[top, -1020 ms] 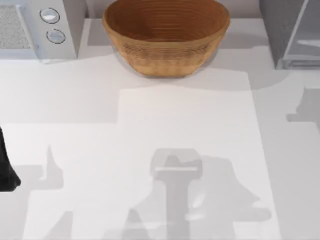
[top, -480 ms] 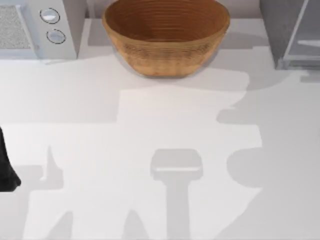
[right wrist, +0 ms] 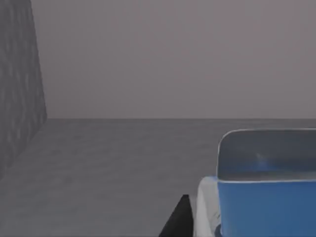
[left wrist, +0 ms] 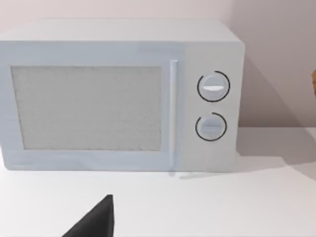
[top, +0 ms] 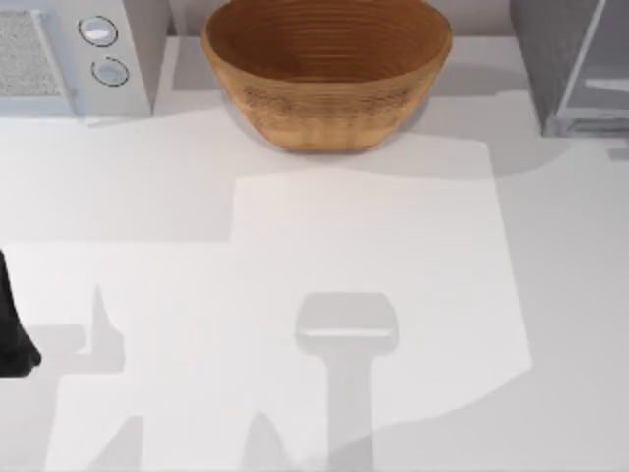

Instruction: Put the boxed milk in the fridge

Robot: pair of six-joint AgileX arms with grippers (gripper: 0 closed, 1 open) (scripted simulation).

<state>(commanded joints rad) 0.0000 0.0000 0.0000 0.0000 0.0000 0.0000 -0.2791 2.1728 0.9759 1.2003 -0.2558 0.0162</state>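
The broad shadow that lay across the right part of the tabletop (top: 295,216) half a second ago has drawn off toward the lower right corner of the top view. The bowl, both appliances and the dark left arm at the left edge have not shifted.

The boxed milk (right wrist: 266,210) sits at the lower right of the right wrist view, with blue sides and a pale band along its upper edge. A dark part of the right end effector (right wrist: 176,220) lies just beside its white edge, at the bottom centre of that frame. I cannot tell whether this end effector grips the carton or stands open. Around the carton are plain grey surfaces: a flat floor, a back wall, and a darker mottled wall at the left of the frame. Nothing stands between the carton and that back wall.

In the top view the fridge (top: 545,59) is in the upper right corner, and its pale glass-like door panel (top: 601,69) is angled outward. At upper centre is a woven bowl (top: 327,74). In the upper left corner is a light-grey microwave (top: 74,59), which has two round knobs and a mesh window.

The left end effector (left wrist: 94,223) is at the bottom of the left wrist view, facing the microwave (left wrist: 118,94). I cannot tell whether it is open or closed.

There is one carton, one fridge, one bowl and one microwave. The tabletop is smooth and white, with soft grey shadows across it and a pale wall behind.
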